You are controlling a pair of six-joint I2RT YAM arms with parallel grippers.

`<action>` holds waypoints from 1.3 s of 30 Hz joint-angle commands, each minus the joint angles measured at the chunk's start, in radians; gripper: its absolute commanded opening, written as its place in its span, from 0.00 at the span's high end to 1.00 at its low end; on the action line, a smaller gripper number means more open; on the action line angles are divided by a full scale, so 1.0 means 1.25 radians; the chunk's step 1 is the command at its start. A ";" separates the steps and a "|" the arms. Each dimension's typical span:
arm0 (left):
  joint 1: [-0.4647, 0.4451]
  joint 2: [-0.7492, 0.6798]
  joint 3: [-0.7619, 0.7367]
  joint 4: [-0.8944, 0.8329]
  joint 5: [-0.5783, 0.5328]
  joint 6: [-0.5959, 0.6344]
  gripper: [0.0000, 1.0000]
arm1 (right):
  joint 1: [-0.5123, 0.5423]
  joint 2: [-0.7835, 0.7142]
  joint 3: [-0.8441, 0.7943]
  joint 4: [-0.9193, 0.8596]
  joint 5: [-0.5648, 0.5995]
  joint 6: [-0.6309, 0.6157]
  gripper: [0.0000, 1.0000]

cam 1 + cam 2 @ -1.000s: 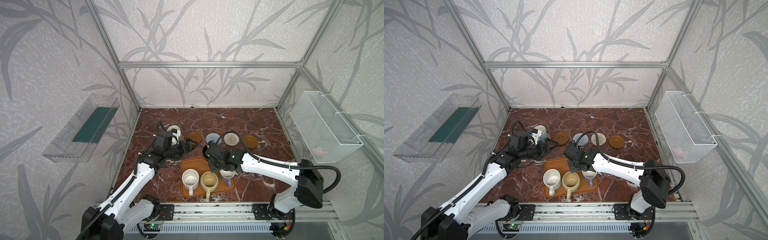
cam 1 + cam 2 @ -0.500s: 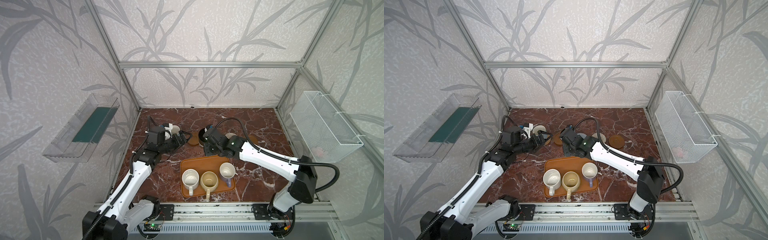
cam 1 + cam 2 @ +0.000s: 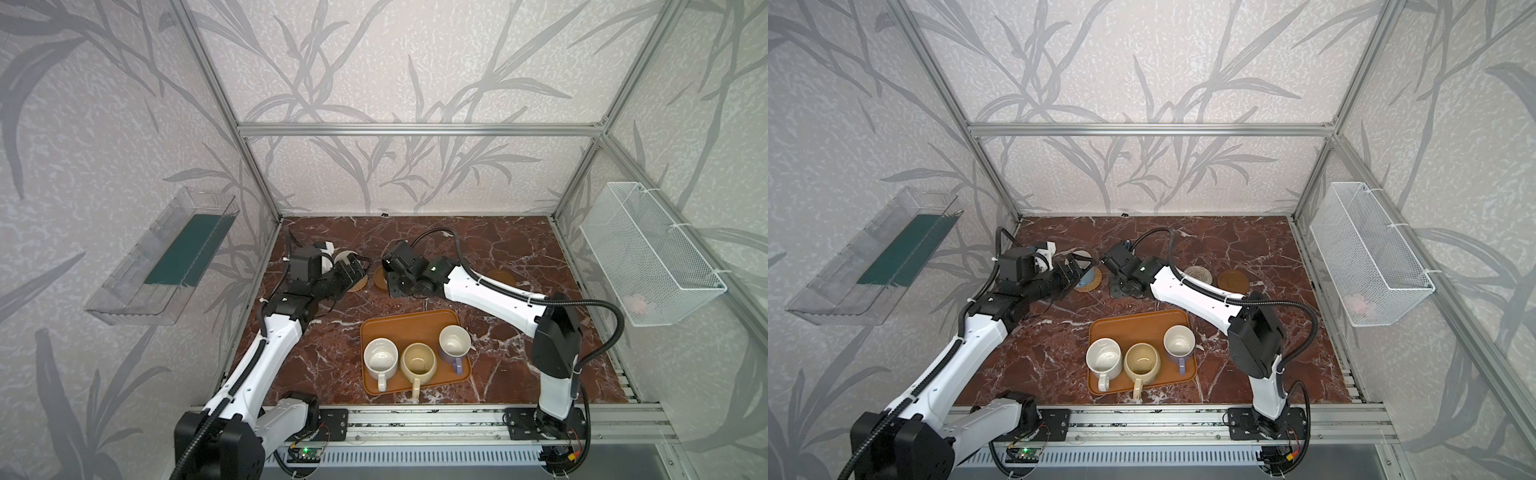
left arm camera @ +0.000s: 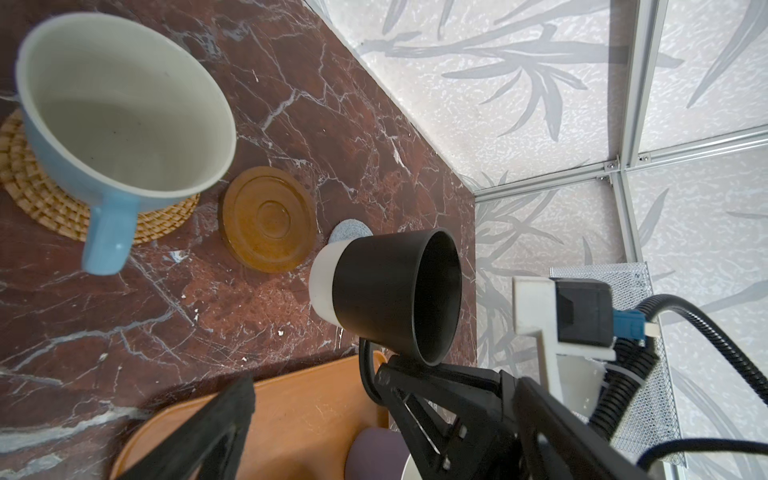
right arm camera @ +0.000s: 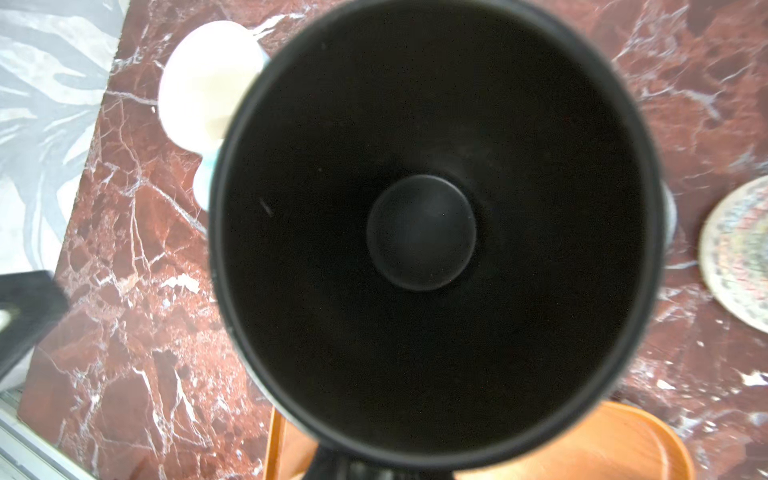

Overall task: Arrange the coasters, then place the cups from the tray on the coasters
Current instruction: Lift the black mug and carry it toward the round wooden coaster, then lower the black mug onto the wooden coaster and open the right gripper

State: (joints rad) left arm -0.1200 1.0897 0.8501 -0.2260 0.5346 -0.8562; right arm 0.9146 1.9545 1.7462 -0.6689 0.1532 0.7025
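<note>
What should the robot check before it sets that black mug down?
1. Grip: ok. The right fingers are shut on the black mug.
2. Mug upright: ok, it is about level.
3. Brown coaster free: ok, nothing on it.
4. Mug centred over a coaster: cannot tell.
5. Left fingers out of the way: ok. They are open and off the blue mug, which sits on the rattan coaster.
</note>
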 commanded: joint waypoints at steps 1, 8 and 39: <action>0.016 0.009 0.018 0.005 -0.007 0.028 0.01 | -0.013 0.033 0.084 -0.003 0.016 0.012 1.00; 0.032 0.039 0.006 0.047 0.005 0.016 0.01 | -0.032 0.129 0.195 -0.055 0.013 0.040 1.00; 0.054 0.085 -0.014 0.087 0.010 0.016 0.01 | -0.054 0.333 0.390 -0.100 -0.013 0.065 1.00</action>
State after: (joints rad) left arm -0.0566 1.1976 0.8478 -0.1272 0.5503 -0.8459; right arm 0.8497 2.3711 2.1971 -0.8288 0.1287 0.7723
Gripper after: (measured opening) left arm 0.994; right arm 0.171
